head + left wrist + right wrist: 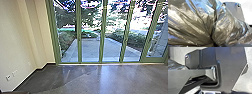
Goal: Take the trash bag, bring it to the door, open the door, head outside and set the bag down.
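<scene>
a green-framed glass wall is running across the way ahead, and beyond it a paved yard is stretching off between shrubs. inside, a smooth grey floor is leading up to the frames, and a pale wall is closing off the left side. the robot is facing the glass from indoors, so i'm judging the carrying step to be under way, with the opening still to do. on the right a pane with a heavier bottom rail is looking like the likeliest door, though i cannot tell which part is opening.

the trash bag is showing large and shiny in the left wrist view, lying close to the robot's pale plate. its folds are drawing into a tight pinch, probably because the left gripper is holding it by the gathered neck, letting the weight hang and leaving the right gripper free for the door. i cannot tell how far open either claw is, nor make out the grip itself.

the neck is seeming to point into that pinch, with the plastic fanning out from it. the long axis is probably running from the neck down through the body, but the whole bag is not showing, so i cannot fix its tilt. thin plastic like this could be slipping or snagging on a frame.
</scene>
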Robot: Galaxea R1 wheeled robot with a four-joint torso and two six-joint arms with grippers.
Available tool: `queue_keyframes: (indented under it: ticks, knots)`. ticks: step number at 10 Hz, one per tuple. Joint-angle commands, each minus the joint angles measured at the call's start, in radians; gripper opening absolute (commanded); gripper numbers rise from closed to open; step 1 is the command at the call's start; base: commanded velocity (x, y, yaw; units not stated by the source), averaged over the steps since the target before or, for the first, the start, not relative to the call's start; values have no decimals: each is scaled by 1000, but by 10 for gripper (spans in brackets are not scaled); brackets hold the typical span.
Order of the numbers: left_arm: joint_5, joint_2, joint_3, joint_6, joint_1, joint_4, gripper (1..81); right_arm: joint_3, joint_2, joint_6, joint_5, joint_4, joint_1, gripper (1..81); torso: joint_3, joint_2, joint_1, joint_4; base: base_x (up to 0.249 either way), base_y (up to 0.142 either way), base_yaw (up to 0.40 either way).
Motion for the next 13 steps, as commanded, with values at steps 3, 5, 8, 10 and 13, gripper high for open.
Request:
queue_keyframes:
  ticks: [3, 5, 8, 10, 13]
  knots:
    - [68, -2, 2, 0, -55, 5, 10, 4, 5, -6, -61, -1, 49, 811, 0, 0, 0, 0, 0, 0, -305]
    - [68, -1, 2, 0, -55, 6, 10, 4, 3, -4, -61, -1, 49, 811, 0, 0, 0, 0, 0, 0, -308]
    - [68, -2, 2, 0, -55, 6, 10, 4, 5, -6, -61, -1, 49, 811, 0, 0, 0, 0, 0, 0, -312]
    - [68, -1, 2, 0, -55, 6, 10, 2, 3, -6, -61, -1, 49, 811, 0, 0, 0, 0, 0, 0, -313]
    - [68, -1, 1, 0, -55, 6, 10, 4, 5, -6, -61, -4, 49, 811, 0, 0, 0, 0, 0, 0, -316]
